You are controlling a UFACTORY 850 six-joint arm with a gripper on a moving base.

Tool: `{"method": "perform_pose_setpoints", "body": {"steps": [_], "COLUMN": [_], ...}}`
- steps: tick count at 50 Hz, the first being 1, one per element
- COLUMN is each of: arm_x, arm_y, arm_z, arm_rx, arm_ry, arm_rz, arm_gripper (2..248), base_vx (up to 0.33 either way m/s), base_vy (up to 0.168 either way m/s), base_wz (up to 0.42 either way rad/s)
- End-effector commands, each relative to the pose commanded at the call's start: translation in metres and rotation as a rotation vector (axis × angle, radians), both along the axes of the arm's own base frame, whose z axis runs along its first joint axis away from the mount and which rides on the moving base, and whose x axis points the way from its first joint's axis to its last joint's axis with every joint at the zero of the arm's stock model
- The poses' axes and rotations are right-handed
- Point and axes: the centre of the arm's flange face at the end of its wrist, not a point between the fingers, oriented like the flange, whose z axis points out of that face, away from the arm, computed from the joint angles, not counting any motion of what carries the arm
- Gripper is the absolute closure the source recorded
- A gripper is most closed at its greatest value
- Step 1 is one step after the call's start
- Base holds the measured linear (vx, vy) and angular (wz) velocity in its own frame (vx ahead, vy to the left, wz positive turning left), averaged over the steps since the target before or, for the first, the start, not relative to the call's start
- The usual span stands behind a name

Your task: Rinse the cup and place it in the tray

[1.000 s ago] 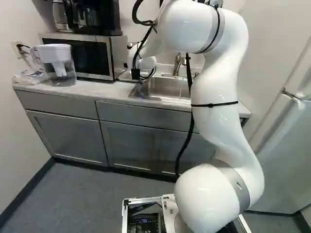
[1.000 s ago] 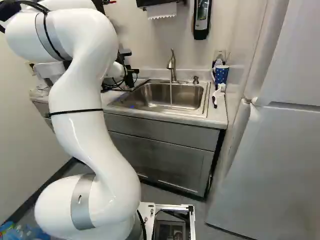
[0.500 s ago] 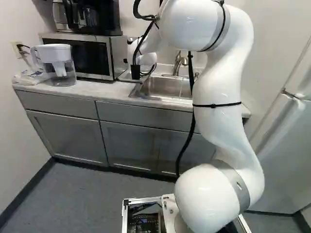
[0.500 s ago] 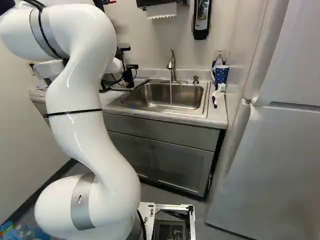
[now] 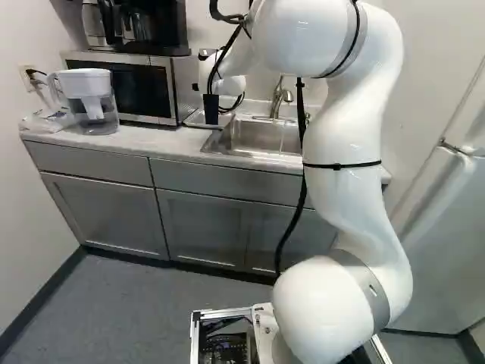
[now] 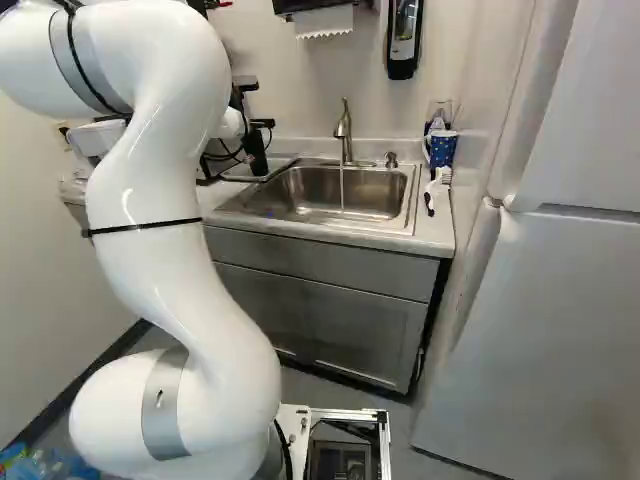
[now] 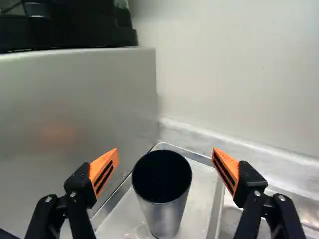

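In the right base view the black gripper [image 6: 257, 152] is partly visible beyond the arm, over the counter left of the sink; its fingertips are hidden there. The wrist view has the gripper [image 7: 165, 158] open, an orange pad on either side and apart from the cup. A metallic cup [image 7: 164, 216] with a dark inside stands upright, mouth up, in the shallow metal tray [image 7: 202, 191], ahead of and between the fingers. Right of the tray is the sink [image 6: 335, 190], where a thin stream of water [image 6: 342, 188] falls from the faucet [image 6: 344, 130].
The microwave [image 5: 125, 89] stands close beside the tray, with a coffee maker [image 5: 151, 26] on top. Farther along the counter is a water pitcher [image 5: 89, 102]. A blue cup [image 6: 441, 148] and a brush [image 6: 435, 190] are at the sink's right; a refrigerator [image 6: 540, 300] stands beyond.
The upper arm has shifted rightward in the left base view and leftward in the right base view. The gripper's black body has risen a little. The base has stayed put.
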Motion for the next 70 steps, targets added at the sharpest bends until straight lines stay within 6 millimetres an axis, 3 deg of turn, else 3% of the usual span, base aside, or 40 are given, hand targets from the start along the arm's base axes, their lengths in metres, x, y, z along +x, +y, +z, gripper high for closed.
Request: {"method": "perform_pose_setpoints", "body": {"steps": [15, 70], "arm_x": [-0.001, 0.007], "arm_y": [-0.01, -0.099], "arm_z": [0.018, 0.075], "arm_rx": [0.007, 0.022], "arm_ry": [-0.026, -0.119], "arm_rz": [-0.014, -0.143], "arm_gripper": [3, 3], "base_vx": [0.0, 0.0], "base_vy": [0.0, 0.0], "base_wz": [0.0, 0.0]}}
